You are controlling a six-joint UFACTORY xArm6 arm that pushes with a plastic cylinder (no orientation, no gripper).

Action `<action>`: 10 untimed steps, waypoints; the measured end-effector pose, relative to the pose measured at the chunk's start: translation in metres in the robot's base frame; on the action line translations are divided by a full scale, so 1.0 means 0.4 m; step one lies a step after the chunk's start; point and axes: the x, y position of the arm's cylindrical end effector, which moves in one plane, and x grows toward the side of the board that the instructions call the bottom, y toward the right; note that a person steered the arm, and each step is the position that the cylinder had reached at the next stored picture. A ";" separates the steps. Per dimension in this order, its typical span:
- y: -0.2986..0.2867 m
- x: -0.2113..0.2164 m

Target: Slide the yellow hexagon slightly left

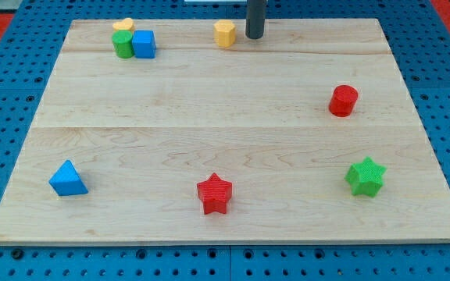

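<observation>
The yellow hexagon point(224, 33) sits near the view's top edge of the wooden board point(225, 94), a little left of centre. My tip point(255, 36) is just to the hexagon's right, a small gap apart from it. The rod rises out of the view's top.
At the view's top left a green cylinder point(123, 44) and a blue cube point(144, 44) stand side by side, with a yellow block point(123, 26) behind them. A red cylinder point(343, 101) is at right. A green star point(365, 176), red star point(214, 193) and blue triangle point(68, 179) lie near the bottom.
</observation>
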 end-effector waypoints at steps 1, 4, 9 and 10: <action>-0.028 -0.024; -0.097 0.049; -0.183 0.052; -0.212 0.052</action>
